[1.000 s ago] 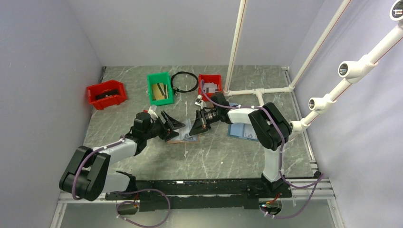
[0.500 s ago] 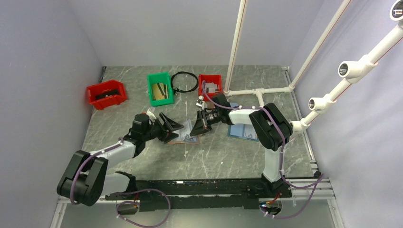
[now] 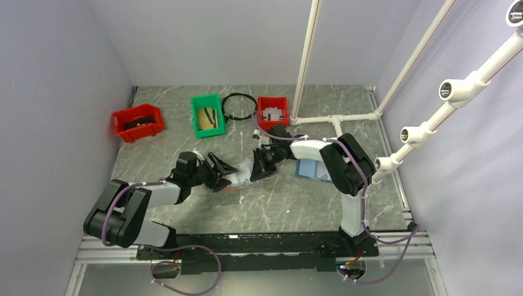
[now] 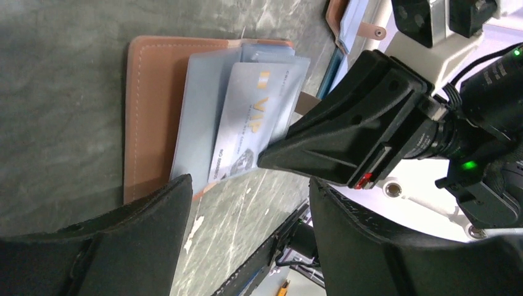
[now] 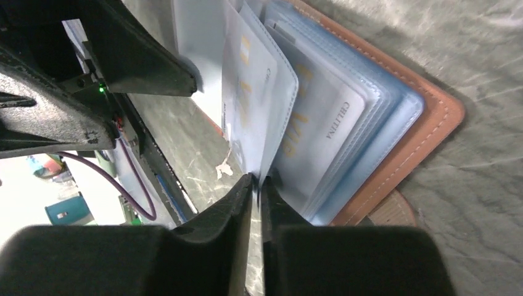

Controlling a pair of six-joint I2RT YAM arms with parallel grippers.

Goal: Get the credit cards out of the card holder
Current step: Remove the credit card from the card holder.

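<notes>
The card holder [image 4: 148,92] lay open on the grey marbled table [image 3: 277,203] between the two arms. Its cover was tan-brown leather with a pale stitched seam along a rounded edge. Inside sat a fan of pale blue, translucent plastic pocket pages [image 5: 370,123], soft and slightly curled.

A silver-grey VIP credit card [image 4: 253,117], thin and stiff with gold lettering and rounded corners, lay slanted across the pages. Its lower edge reached past the cover's edge. Another card [image 5: 327,123] with gold print showed through a pocket deeper in the stack.

The right gripper [image 5: 256,185] had its matte black fingers pressed almost together on the edge of that thin pale sheet. From the wrist view it could not be told whether a sleeve still wrapped the card. The left gripper [image 4: 250,185] stood spread wide and held nothing. Its blunt black fingertips were low over the holder's near edge, and one of them was over the leather.

Against the view half a second before, the left arm had folded in lower and nearer its base. The right gripper had shifted down and to the left over the holder, and the pages stood more raised.

A second holder [image 3: 314,169] with a blue cover lay apart under the right arm.
</notes>
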